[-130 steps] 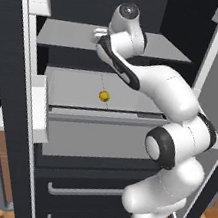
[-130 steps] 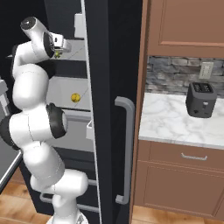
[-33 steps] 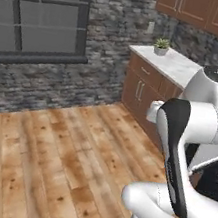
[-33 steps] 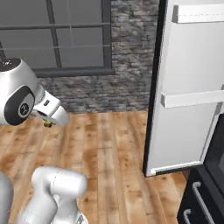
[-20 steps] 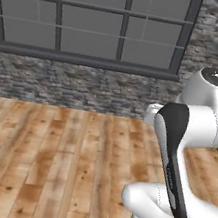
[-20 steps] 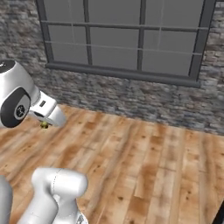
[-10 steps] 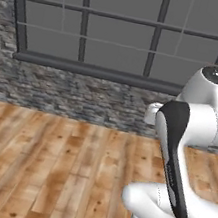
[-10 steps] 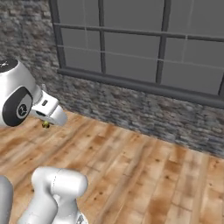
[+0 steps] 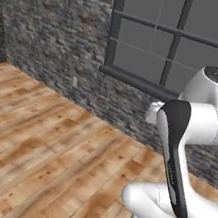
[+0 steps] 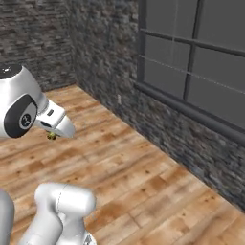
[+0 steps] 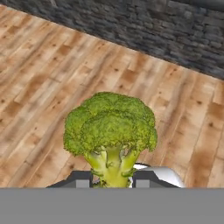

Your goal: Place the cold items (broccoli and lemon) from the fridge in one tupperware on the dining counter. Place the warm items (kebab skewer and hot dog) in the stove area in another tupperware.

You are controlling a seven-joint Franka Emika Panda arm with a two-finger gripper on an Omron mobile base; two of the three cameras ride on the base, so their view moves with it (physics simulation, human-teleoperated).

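Gripper closed narrowly on the pale stalk of a green broccoli head with bushy florets; dark fingertips press the stalk from both sides. Broccoli held in the air above the brown wood-plank floor. Dark grey stone wall and a large dark-framed window lie beyond.

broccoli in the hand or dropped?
In the hand. The broccoli stands stalk-down between the hand's fingertips, over wood floor.
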